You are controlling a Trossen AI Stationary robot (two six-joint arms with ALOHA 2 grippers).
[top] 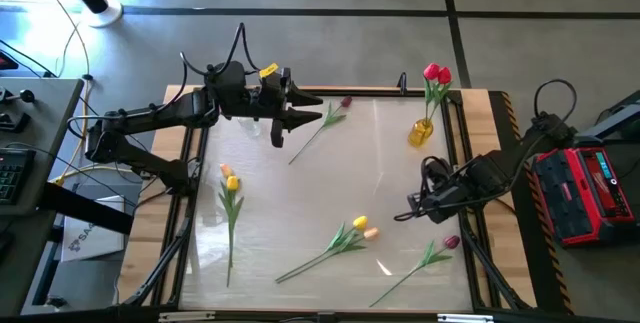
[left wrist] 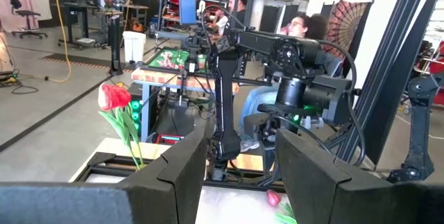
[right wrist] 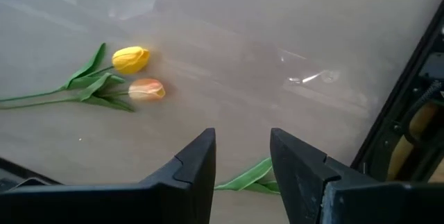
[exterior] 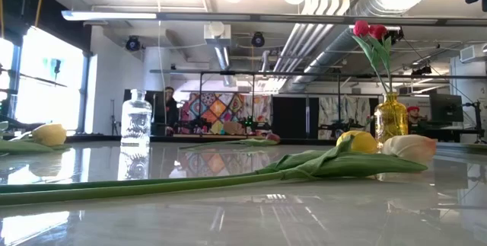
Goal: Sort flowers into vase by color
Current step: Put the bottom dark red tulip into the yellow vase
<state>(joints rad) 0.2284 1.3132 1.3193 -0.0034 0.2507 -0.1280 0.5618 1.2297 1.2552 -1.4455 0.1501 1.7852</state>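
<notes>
Six loose tulips lie flat on the white counter (top: 300,193). A dark maroon tulip (top: 345,103) lies diagonally near the far edge, head toward the far right, stem running back toward the near left. A yellow-and-orange pair (top: 231,179) lies at the left, heads toward the far side, stems pointing at the near edge. A yellow tulip (top: 360,223) and a pale orange one (top: 371,232) lie together near the middle, stems trailing to the near left. Another maroon tulip (top: 451,242) lies near the right edge, stem likewise running near left. The yellow vase (top: 421,130) at the far right holds two red tulips (top: 436,73) upright; a clear glass bottle (exterior: 136,122) stands with nothing in it. The left tool (top: 308,109) hovers released high above the counter. The right tool (top: 412,207) hangs with its jaws apart, grasping nothing, above the counter's right side.
</notes>
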